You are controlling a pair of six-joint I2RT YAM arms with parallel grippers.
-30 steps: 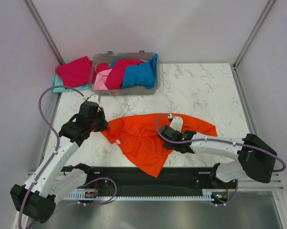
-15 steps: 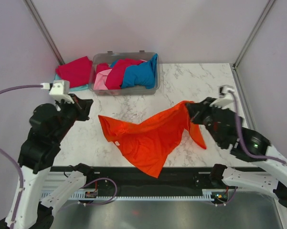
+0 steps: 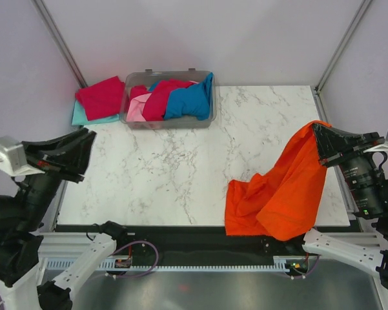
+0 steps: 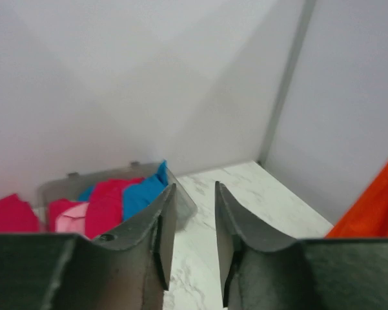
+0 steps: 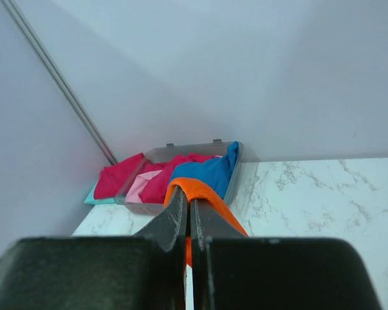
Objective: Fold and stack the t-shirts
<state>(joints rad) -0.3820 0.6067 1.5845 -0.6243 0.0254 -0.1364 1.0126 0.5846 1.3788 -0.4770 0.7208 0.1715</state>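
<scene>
White walls close in a marble table [image 3: 181, 161] on three sides, and most of its top lies bare. At the back left a red shirt [image 3: 103, 95] rests on a teal shirt [image 3: 81, 117] just beside the bin [image 3: 169, 123]; that looks like the start of a stack, though how neatly either is folded cannot be told. More shirts are crumpled inside the bin, a blue shirt [image 3: 190, 100] and a pink shirt [image 3: 137, 111] among crimson cloth, so most of the work seems left. The orange shirt [image 3: 284, 194] is unfolded. The right gripper [image 5: 188, 206] is clamped on a fold of its edge and holds it high at the table's right side, so the cloth hangs in a bunch, with its lower part heaped at the front right and spilling over the near edge. The left gripper [image 4: 194, 190] is raised at the far left with its jaws a little apart and nothing between them. I judge the shirt must come back toward the middle, where there is room to spread it; the right wall is close and the front edge could catch it.
</scene>
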